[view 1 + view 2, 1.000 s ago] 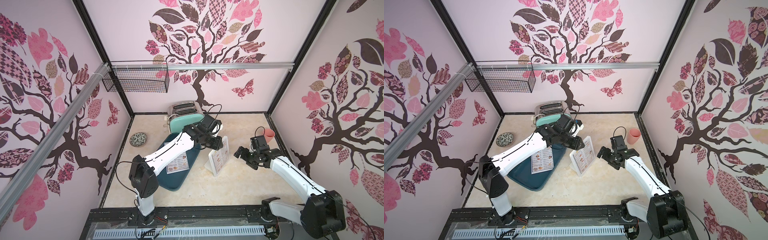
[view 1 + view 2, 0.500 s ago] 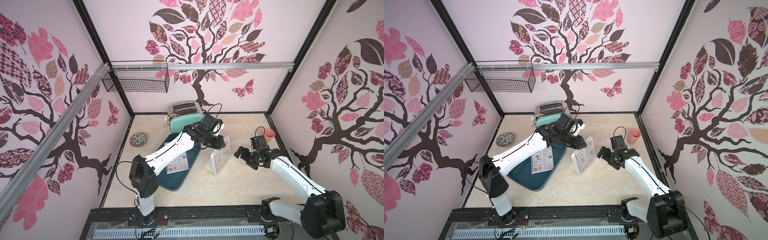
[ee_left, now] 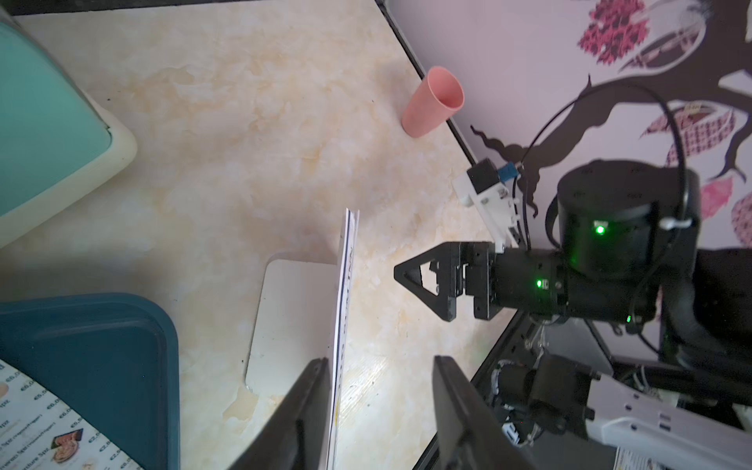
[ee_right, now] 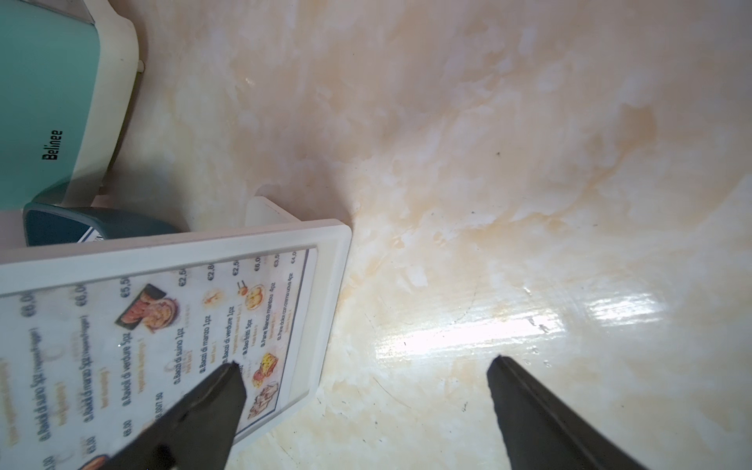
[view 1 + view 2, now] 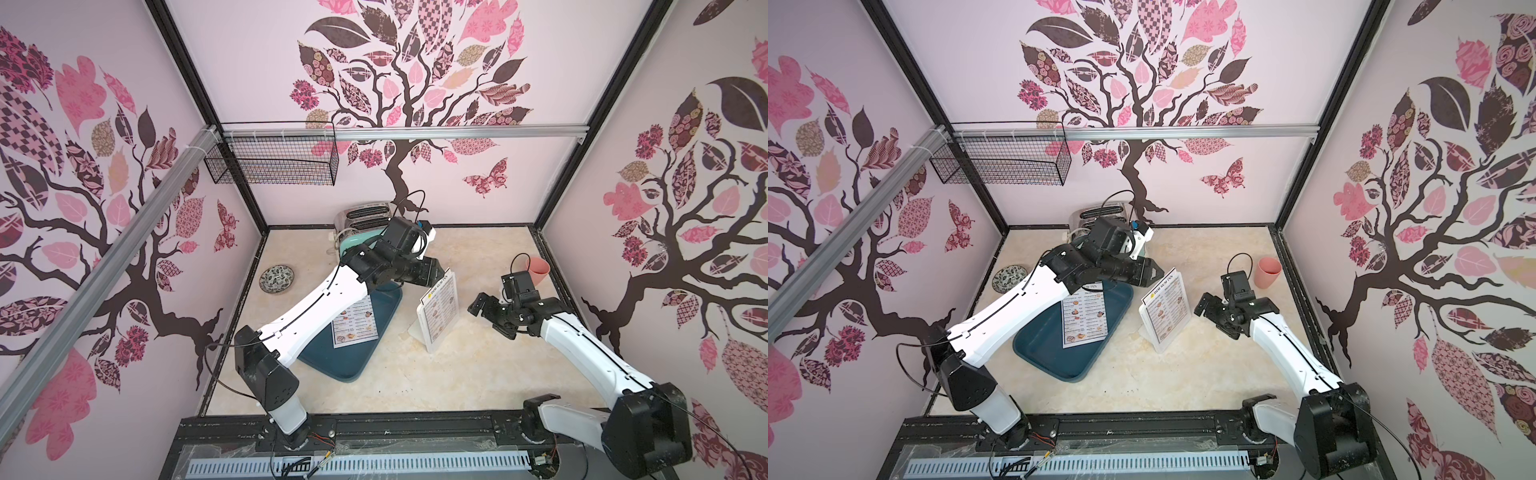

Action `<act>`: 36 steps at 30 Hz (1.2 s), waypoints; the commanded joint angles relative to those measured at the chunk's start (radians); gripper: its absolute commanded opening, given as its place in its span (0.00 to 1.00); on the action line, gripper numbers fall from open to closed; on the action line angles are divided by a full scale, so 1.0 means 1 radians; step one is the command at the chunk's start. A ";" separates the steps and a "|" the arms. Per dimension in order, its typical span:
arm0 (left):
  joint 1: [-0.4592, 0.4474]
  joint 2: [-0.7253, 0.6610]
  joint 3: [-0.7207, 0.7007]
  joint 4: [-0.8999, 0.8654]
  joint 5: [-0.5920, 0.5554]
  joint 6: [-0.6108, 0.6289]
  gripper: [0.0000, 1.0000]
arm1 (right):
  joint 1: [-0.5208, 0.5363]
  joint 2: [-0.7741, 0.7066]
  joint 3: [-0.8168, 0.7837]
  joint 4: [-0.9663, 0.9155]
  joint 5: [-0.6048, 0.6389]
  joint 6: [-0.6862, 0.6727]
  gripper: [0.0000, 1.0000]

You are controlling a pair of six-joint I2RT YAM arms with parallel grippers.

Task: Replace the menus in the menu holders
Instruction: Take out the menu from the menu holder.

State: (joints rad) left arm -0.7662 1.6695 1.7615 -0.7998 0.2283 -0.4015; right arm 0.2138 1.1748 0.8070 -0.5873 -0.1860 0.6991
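Note:
A white menu holder (image 5: 430,348) (image 5: 1160,347) stands slanted at mid-table. One menu (image 5: 440,307) (image 5: 1165,309) sits in it, its printed face toward the right arm. My left gripper (image 5: 440,272) (image 5: 1156,272) (image 3: 380,360) is at the sheet's top edge, open. One finger lies against the menu's edge (image 3: 344,285) and the other stands well clear. My right gripper (image 5: 484,318) (image 5: 1209,320) (image 4: 365,362) is open wide beside the holder's frame (image 4: 333,276), holding nothing. A second menu (image 5: 355,328) (image 5: 1084,322) lies flat on the dark teal tray (image 5: 332,363).
A teal toaster (image 5: 361,232) stands at the back behind the left arm. A pink cup (image 5: 539,270) is near the right wall and a small patterned dish (image 5: 276,279) near the left wall. A wire basket (image 5: 274,162) hangs on the back wall.
My left gripper's jaws have spread apart at the top of the menu and let go of the sheet. The right arm has stayed where it was.

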 commanded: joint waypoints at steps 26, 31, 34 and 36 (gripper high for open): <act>-0.012 0.094 -0.056 -0.011 0.083 0.052 0.18 | 0.004 -0.034 -0.008 -0.031 0.014 -0.004 1.00; -0.014 0.090 -0.050 -0.012 0.064 0.063 0.09 | 0.004 -0.035 -0.009 -0.031 0.012 -0.004 1.00; -0.014 0.080 -0.048 -0.012 0.048 0.074 0.01 | 0.004 -0.035 -0.009 -0.031 0.011 -0.004 1.00; -0.014 0.075 -0.045 -0.010 0.037 0.079 0.00 | 0.004 -0.035 -0.006 -0.031 0.010 -0.004 1.00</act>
State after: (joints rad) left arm -0.7776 1.7588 1.7069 -0.8230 0.2863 -0.3428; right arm 0.2142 1.1503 0.7914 -0.6025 -0.1791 0.6960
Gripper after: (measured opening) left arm 0.043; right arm 0.996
